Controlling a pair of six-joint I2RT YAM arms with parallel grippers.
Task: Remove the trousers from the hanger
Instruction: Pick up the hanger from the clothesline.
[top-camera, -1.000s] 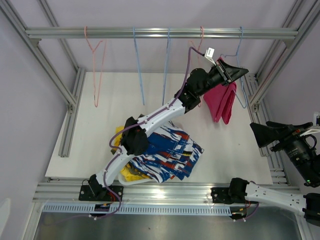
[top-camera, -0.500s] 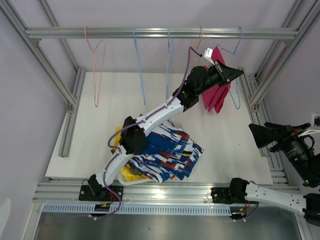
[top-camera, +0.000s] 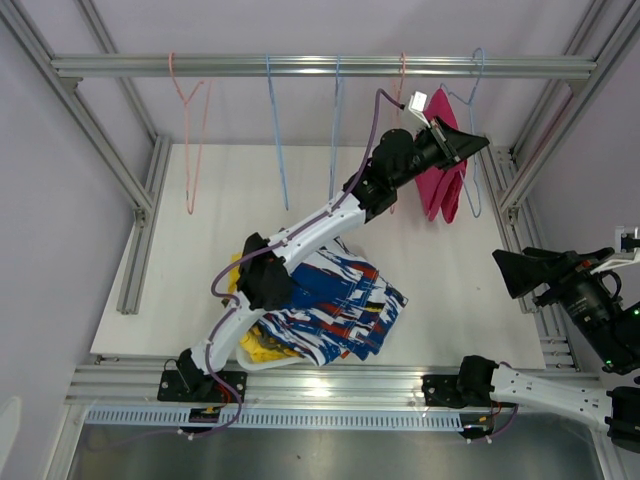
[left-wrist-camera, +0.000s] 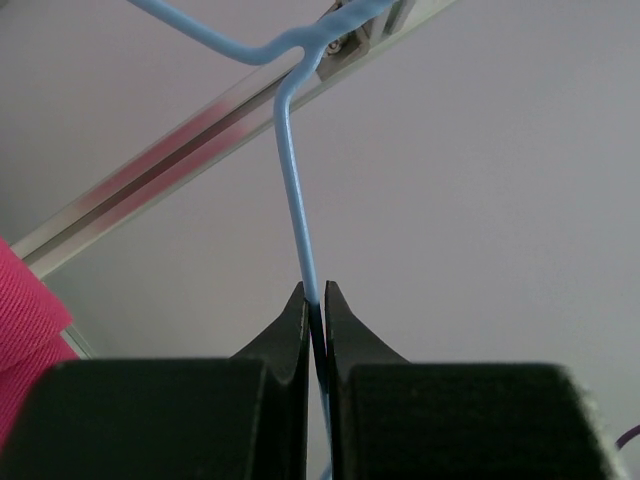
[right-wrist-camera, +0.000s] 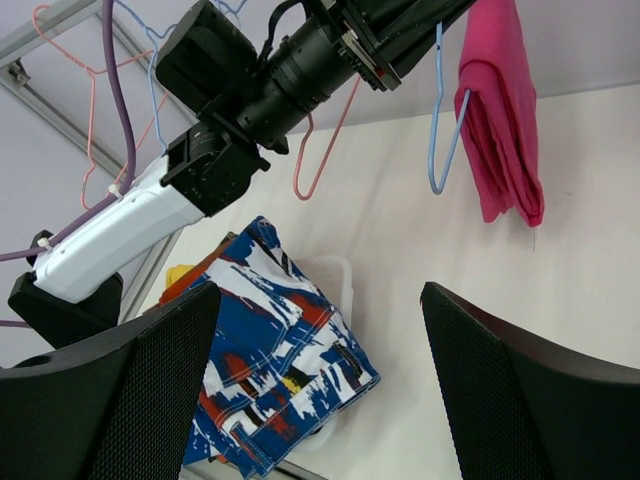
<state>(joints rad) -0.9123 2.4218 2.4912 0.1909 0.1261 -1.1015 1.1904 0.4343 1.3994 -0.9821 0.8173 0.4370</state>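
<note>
The plain magenta pink trousers (top-camera: 441, 178) hang folded over a blue wire hanger (top-camera: 473, 198) on the top rail at the far right. My left gripper (top-camera: 478, 144) is raised beside them and shut on the hanger's wire (left-wrist-camera: 303, 240); pink cloth (left-wrist-camera: 25, 320) shows at the left edge of the left wrist view. The blue-white-red trousers (top-camera: 335, 305) top a pile near the front, with yellow cloth (top-camera: 262, 350) beneath. My right gripper (top-camera: 520, 272) is open and empty at the right side, fingers (right-wrist-camera: 100, 390) wide apart, looking at the pile (right-wrist-camera: 270, 370) and the pink trousers (right-wrist-camera: 505, 120).
Empty hangers hang from the rail (top-camera: 320, 66): a pink one (top-camera: 190, 130), two blue ones (top-camera: 278, 140) (top-camera: 333, 130) and a red one (top-camera: 401, 75). A clear tub (right-wrist-camera: 340, 275) sits under the pile. Aluminium frame posts (top-camera: 530, 160) flank the white table (top-camera: 220, 250).
My left gripper has shut on the blue hanger; the pink trousers swung left, then back, and now sit higher. My right gripper has drifted slightly left.
</note>
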